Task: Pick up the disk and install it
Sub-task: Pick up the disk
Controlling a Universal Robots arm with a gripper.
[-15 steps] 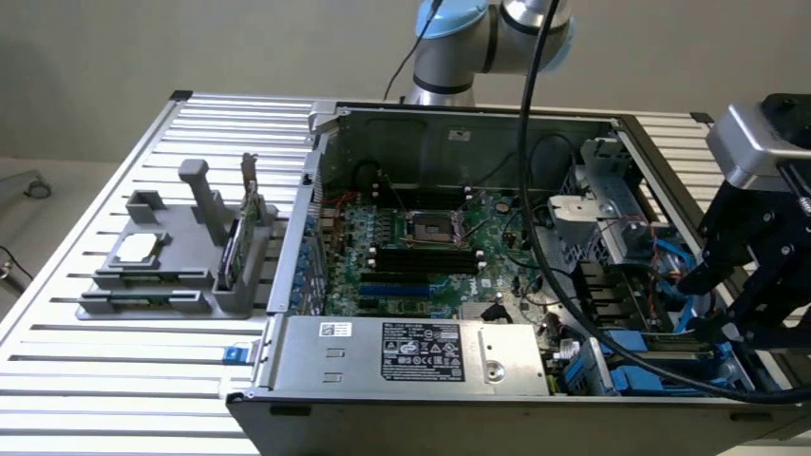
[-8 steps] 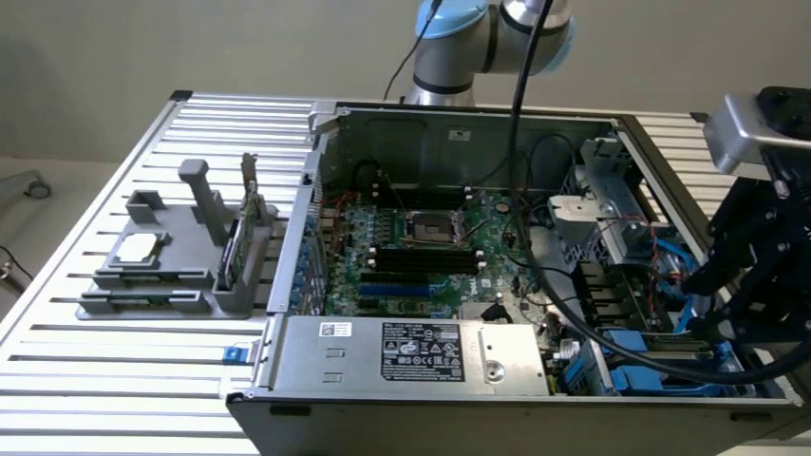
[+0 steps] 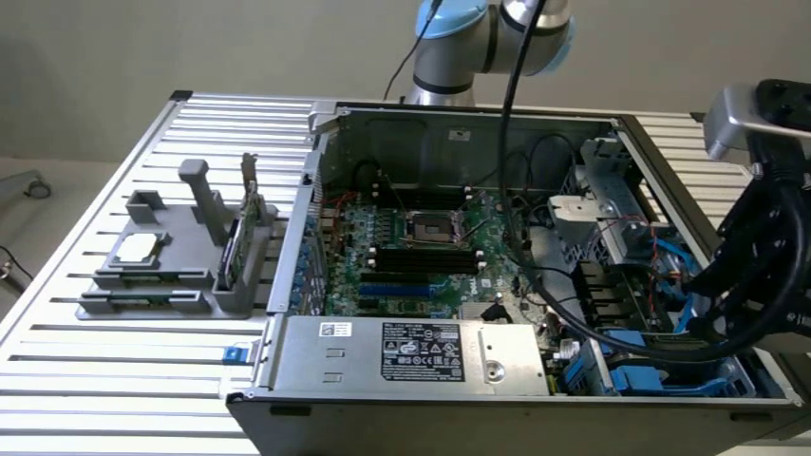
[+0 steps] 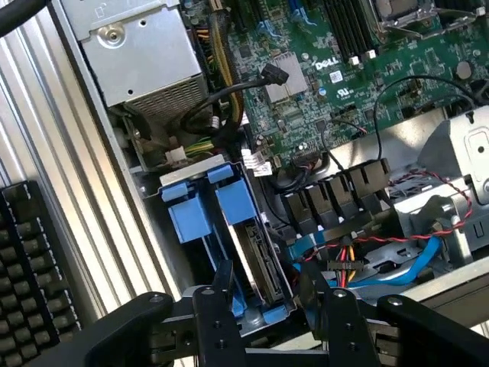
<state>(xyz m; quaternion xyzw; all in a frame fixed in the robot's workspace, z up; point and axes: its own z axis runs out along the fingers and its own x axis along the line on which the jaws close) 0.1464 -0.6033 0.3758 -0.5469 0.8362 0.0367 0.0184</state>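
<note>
The disk [image 4: 263, 264] stands on edge in a bay at the corner of the open computer case [image 3: 317, 190], a silver-grey slab in a blue plastic carrier [image 4: 191, 218]. My gripper [image 4: 267, 289] hangs just over its end, open. One black finger [image 4: 221, 294] is close beside the blue rail, and the other finger [image 4: 330, 313] is apart from the disk's far side. Nothing is held. In the exterior view, the arm's wrist [image 3: 761, 247] hangs over the case's corner at the exterior view's right, above blue carrier parts [image 3: 628, 361].
A silver power supply [image 3: 405, 351] sits beside the bay. Blue and red cables [image 4: 382, 264] lie close to the far finger. The motherboard [image 3: 419, 247] fills the case floor. A grey fixture [image 3: 165, 266] with a chip and a green card stands on the slatted table. A keyboard [image 4: 27, 290] lies outside the case.
</note>
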